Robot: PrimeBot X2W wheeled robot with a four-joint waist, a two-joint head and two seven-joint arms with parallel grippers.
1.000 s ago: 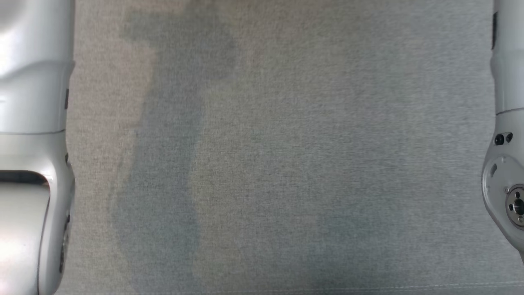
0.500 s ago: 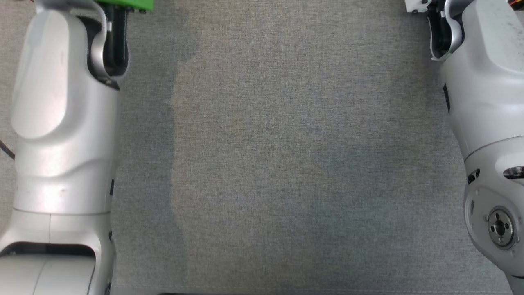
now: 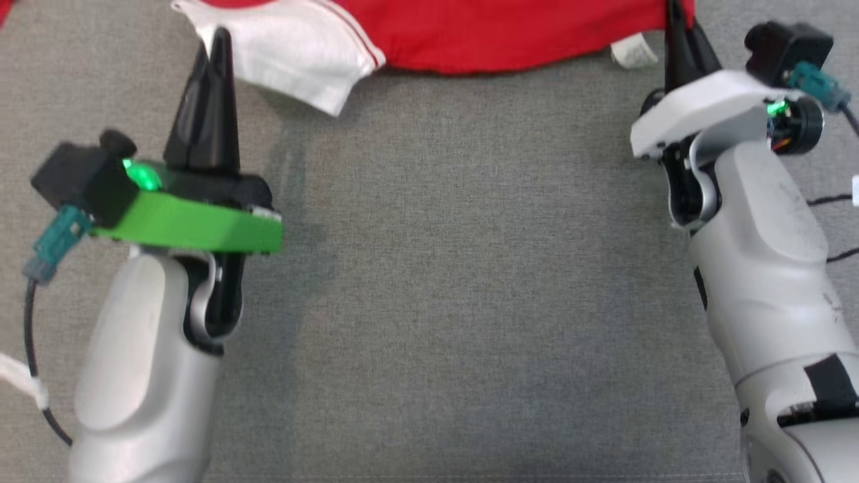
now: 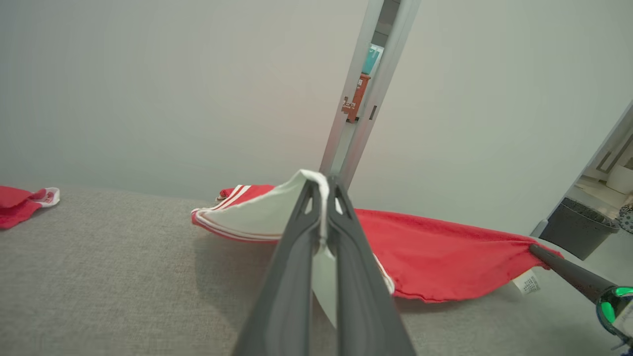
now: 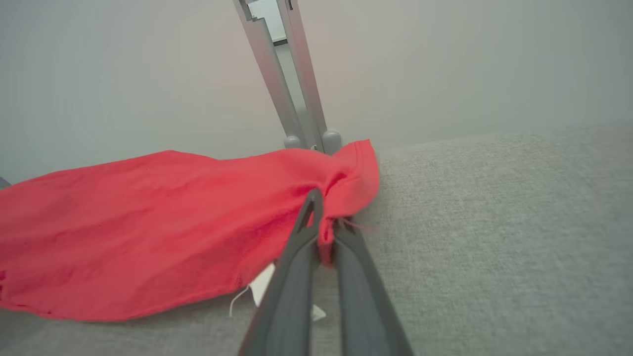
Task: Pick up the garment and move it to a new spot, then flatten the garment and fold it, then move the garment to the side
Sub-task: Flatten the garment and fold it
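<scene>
A red garment with a white, red-striped part lies stretched along the far edge of the head view. My left gripper is shut on the white part, and in the left wrist view the white cloth sits pinched between its fingers. My right gripper is shut on the red hem at the other end, near a white label. The right wrist view shows red cloth bunched at my right gripper. The garment hangs slightly above the surface between the two grippers.
The work surface is grey woven fabric, with a pale wall and a metal post behind it. A separate red and white piece of cloth lies at the far left. A dark bin stands beyond the surface's right end.
My arms have drawn back and down: before, the head camera showed just pale forearms and grey surface, now both grippers and the red garment are in the picture.
</scene>
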